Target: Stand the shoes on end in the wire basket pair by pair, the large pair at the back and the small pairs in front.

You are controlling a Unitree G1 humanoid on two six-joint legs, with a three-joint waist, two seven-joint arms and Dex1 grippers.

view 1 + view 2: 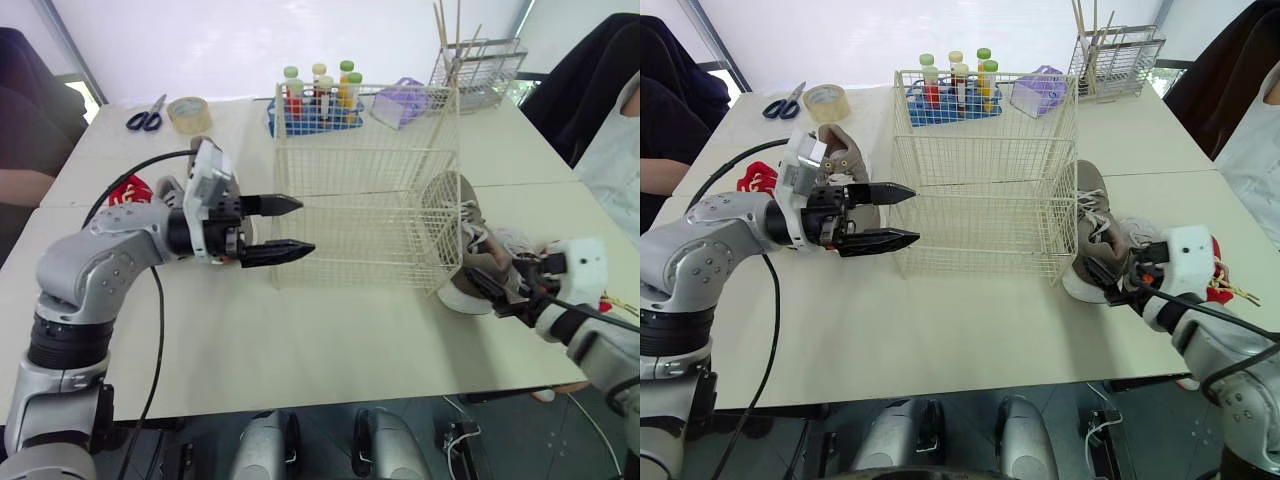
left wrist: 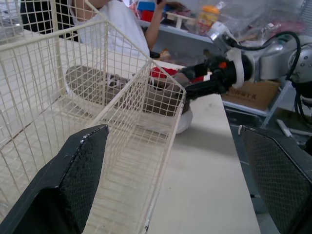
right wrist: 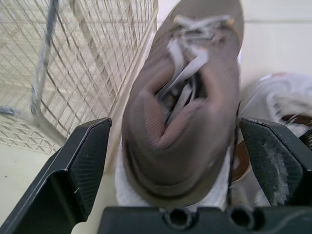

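Left claw: wide, just beside the basket's left end.
Right claw: wide (straddling the brown shoe), right of basket.

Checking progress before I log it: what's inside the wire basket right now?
No shoe is inside the wire basket yet; the table shows through its mesh. The brown shoe lies outside, beside its right end. The open mesh hides nothing.

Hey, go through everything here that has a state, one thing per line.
Basket, empty.
Left gripper, open, holding nothing.
Right gripper, open, fingers either side of the brown shoe.
Brown shoe, outside the basket, on the table against it.
Other shoe, on the table behind the left gripper.
Scissors, closed.
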